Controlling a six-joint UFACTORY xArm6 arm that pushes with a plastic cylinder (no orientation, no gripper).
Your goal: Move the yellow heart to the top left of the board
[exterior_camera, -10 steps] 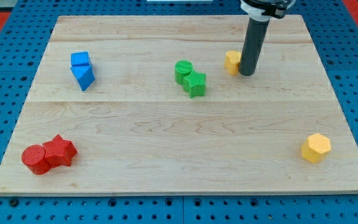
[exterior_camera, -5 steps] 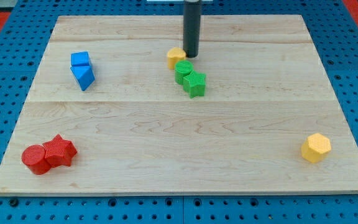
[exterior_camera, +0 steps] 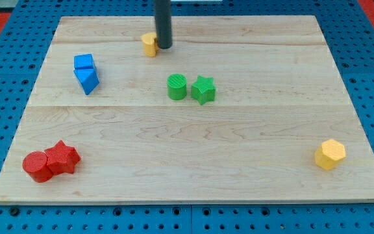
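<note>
My tip (exterior_camera: pixel 164 47), a bare rod with no fingers and nothing gripped, seems to touch the small yellow heart-shaped block (exterior_camera: pixel 149 44) on its right side. Pushed off-centre, the heart could slip past toward the wooden tabletop (exterior_camera: pixel 239 143)'s top edge.

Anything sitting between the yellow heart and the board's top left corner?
No. In the camera view, only bare wood runs from the yellow heart to the top left corner of the board. My tip sits against the heart's right side.
</note>
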